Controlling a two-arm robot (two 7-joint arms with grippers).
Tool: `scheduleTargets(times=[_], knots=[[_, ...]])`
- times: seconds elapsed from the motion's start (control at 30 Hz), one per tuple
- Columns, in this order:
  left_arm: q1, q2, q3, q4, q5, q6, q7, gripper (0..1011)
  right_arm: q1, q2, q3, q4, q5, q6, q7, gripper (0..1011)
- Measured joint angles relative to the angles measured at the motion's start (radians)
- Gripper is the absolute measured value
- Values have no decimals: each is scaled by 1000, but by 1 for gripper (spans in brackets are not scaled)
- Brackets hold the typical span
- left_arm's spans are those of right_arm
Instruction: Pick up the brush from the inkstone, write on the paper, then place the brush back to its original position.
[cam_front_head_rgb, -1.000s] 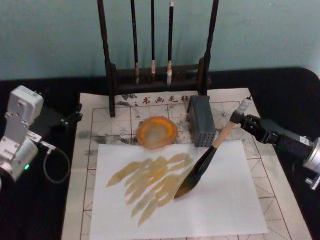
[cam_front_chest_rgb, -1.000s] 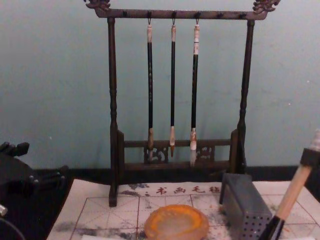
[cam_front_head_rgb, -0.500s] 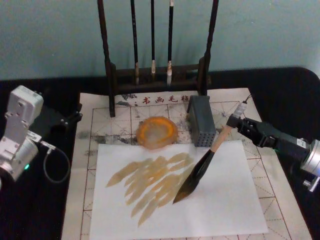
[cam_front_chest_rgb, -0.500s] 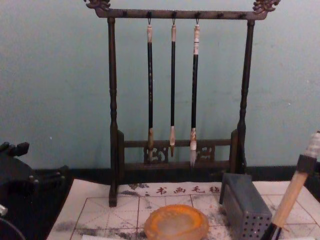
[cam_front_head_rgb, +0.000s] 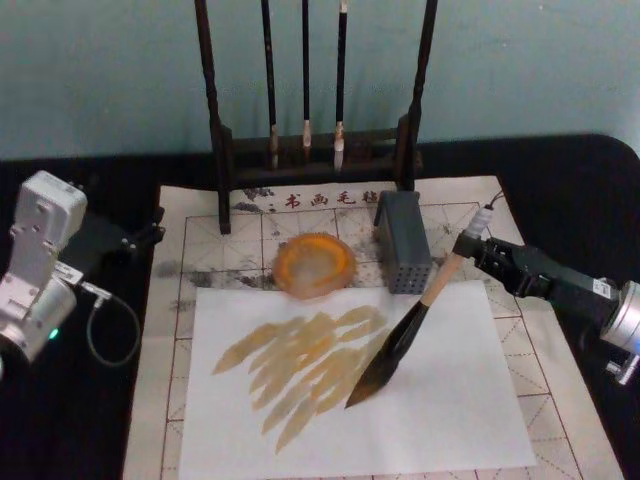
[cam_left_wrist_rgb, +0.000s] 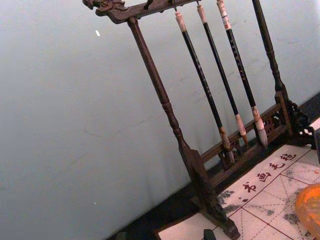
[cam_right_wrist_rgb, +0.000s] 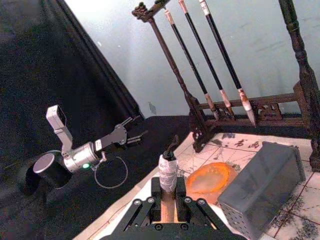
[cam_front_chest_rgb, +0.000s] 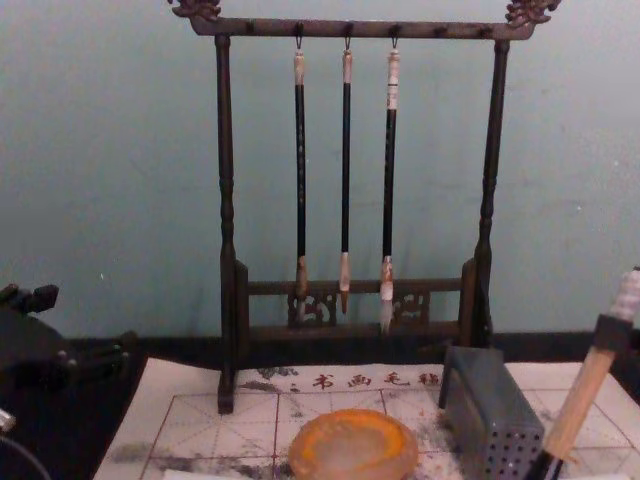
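The brush is pinched by the right tool high on its light wooden handle, just below the white wrapped end. It is held tilted, with the wrapped end raised toward the robot's right and the dark bristles lowered toward the left. The bristle tip is seen touching a plain white sheet at the right end of a fan of yellowish strokes. In the right wrist view the fingers of this tool are seen pressed against both sides of the handle, with the small loop standing above them.

The white sheet is laid on the paper, whose grid and red characters are left showing around its edges. The inkstone is set on the paper just beyond the far edge of the white sheet, apart from the brush. A grey perforated block stands just to the right of it, close to the brush handle. Behind both, a dark wooden rack is placed at the far edge of the paper, and three thin brushes are hung from it.

The left tool is held over the black bench off the left edge of the paper, with its fingers spread and nothing between them.

In the chest view the brush handle is seen slanting up at the lower right, beside the block.
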Motion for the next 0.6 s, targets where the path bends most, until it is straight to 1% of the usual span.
scheduleTargets(times=[0.6], knots=[[0, 0, 0, 0, 0, 0, 0, 1001, -10, 12, 23, 0, -4, -1, -15, 185]])
